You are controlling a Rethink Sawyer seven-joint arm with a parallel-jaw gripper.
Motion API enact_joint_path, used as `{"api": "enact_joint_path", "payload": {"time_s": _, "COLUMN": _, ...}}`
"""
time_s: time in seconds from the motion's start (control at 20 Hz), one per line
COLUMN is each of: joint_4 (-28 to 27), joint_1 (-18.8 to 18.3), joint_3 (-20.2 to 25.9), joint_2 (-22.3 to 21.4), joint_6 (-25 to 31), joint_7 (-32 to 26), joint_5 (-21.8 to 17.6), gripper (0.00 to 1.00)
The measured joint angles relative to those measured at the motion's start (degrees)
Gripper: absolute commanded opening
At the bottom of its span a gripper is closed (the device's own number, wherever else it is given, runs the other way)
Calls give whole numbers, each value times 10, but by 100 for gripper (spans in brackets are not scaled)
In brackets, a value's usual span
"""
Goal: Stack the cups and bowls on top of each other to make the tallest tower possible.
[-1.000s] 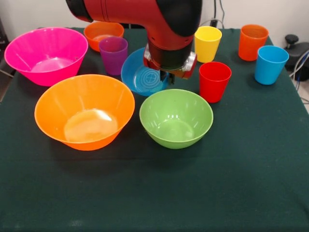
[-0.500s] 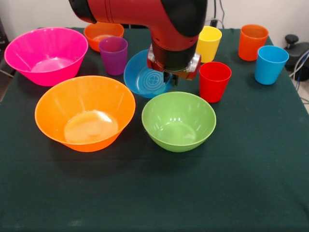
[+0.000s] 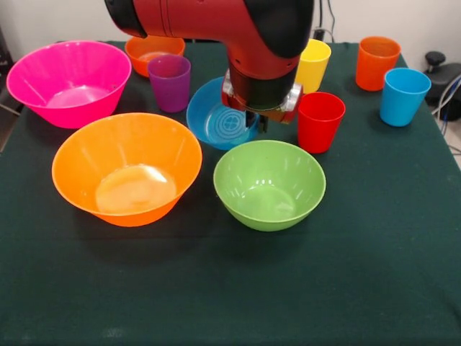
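My gripper (image 3: 255, 124) hangs over the table's middle, shut on the right rim of the small blue bowl (image 3: 220, 115), which it holds tilted with its inside facing the camera. The green bowl (image 3: 269, 184) sits upright just in front of and below the gripper. To the left stand the large orange bowl (image 3: 127, 167) and the pink bowl (image 3: 69, 81). A small orange bowl (image 3: 151, 49) is at the back, partly behind the purple cup (image 3: 169, 81). The red cup (image 3: 320, 121), yellow cup (image 3: 311, 66), orange cup (image 3: 377, 62) and light blue cup (image 3: 403, 96) stand upright at the right.
The dark green tablecloth (image 3: 230, 288) stretches bare toward the front edge. A black object (image 3: 441, 72) and cables lie off the table's right edge. The arm's red and black body (image 3: 238, 29) hides part of the back middle.
The gripper has carried the tilted blue bowl slightly right and toward the front. The green bowl has shifted a little the same way.
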Motion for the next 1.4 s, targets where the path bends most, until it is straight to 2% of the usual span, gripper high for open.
{"api": "enact_joint_path", "payload": {"time_s": 0.35, "joint_4": -5, "joint_1": 0, "joint_3": 0, "joint_2": 11, "joint_6": 0, "joint_7": 0, "joint_5": 0, "gripper": 0}}
{"api": "enact_joint_path", "payload": {"time_s": 1.0, "joint_4": -64, "joint_1": 18, "joint_3": 0, "joint_2": 56, "joint_6": 0, "joint_7": 0, "joint_5": 0, "gripper": 0}}
{"api": "enact_joint_path", "payload": {"time_s": 1.4, "joint_4": -73, "joint_1": 24, "joint_3": 0, "joint_2": 63, "joint_6": 0, "joint_7": 0, "joint_5": 1, "gripper": 0}}
